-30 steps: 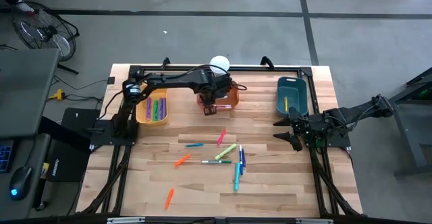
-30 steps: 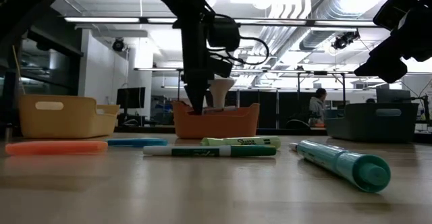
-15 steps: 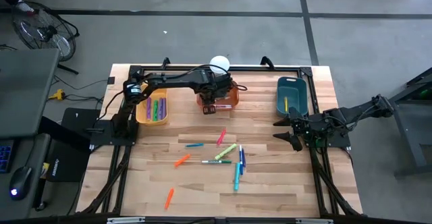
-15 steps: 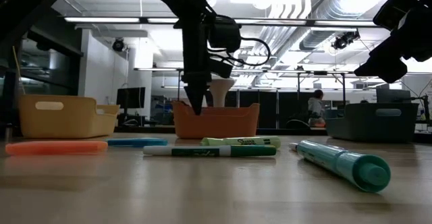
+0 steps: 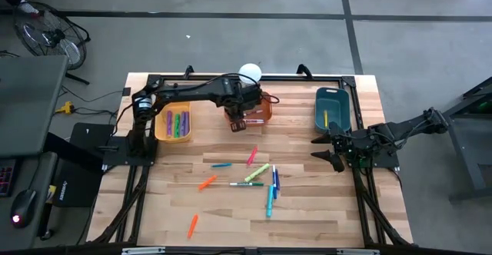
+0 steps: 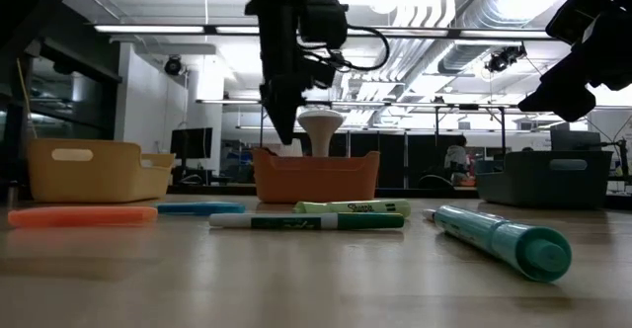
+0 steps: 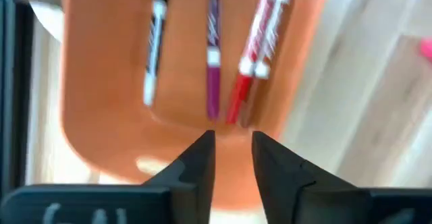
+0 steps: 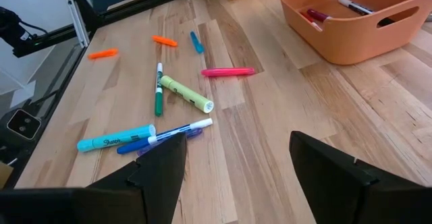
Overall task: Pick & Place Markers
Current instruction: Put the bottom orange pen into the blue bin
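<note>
Markers (image 5: 254, 180): loose cluster mid-table, on the near side of the orange bin (image 5: 257, 110), well apart from it. Pink one (image 5: 251, 157) lies closest to the bin, long axis steeply diagonal toward it; yellow-green one (image 5: 257, 172) and the white-bodied green one (image 5: 246, 183) just past it, the latter lying across the table. Two orange markers (image 5: 207, 183) sit off toward the yellow bin's (image 5: 161, 129) side. More markers already inside the orange bin (image 7: 212, 82), side by side along its length.

Left gripper (image 5: 238, 122) hangs over the orange bin's near edge, fingers (image 7: 199, 163) slightly parted with a narrow gap, nothing between them.

Right gripper (image 5: 332, 149) waits beside the teal bin (image 5: 332, 107), jaws spread wide, empty.

Judgement: next pick is likely the pink marker. It lies straight out from the left gripper, away from the bin, and the left arm is nearer. Fingers would need to straddle its short axis.
</note>
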Action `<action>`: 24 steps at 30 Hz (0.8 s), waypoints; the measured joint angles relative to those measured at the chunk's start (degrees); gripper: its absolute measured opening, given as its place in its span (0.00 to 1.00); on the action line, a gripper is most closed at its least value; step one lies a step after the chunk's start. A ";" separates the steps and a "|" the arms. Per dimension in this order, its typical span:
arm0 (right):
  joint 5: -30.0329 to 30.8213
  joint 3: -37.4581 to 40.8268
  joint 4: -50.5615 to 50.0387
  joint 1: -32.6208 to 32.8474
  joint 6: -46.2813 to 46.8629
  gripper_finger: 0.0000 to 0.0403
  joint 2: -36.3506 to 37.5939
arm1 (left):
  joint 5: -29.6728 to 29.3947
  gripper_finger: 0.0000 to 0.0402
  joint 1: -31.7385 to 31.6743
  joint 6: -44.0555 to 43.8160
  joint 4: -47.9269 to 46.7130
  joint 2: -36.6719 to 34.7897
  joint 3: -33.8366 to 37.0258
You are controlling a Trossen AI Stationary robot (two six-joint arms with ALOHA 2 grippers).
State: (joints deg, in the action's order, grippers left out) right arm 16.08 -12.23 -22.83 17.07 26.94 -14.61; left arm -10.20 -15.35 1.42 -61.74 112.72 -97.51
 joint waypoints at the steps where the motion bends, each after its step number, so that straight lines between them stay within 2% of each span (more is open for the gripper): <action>1: 0.00 0.00 0.00 0.00 0.00 0.63 0.00 | 0.22 0.26 0.13 -0.57 -0.96 -0.46 0.04; 6: -0.02 0.00 0.00 -0.01 0.00 0.63 0.00 | 1.25 0.39 2.08 -4.85 -4.08 -3.33 0.70; 10: 0.00 0.00 0.00 0.00 0.00 0.63 0.00 | 2.19 0.45 4.31 -10.25 -4.29 -6.70 4.18; 13: 0.00 0.00 0.00 0.01 0.00 0.63 0.00 | 2.30 0.45 6.54 -13.69 -2.15 -11.31 8.90; 24: 0.00 0.00 0.01 0.00 0.00 0.63 -0.18 | 1.68 0.45 15.04 -28.55 5.95 -31.28 33.47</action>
State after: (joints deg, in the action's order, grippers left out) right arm 16.08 -12.23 -22.82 17.07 26.94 -14.80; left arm -8.53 -0.31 -27.13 -55.79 81.44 -64.04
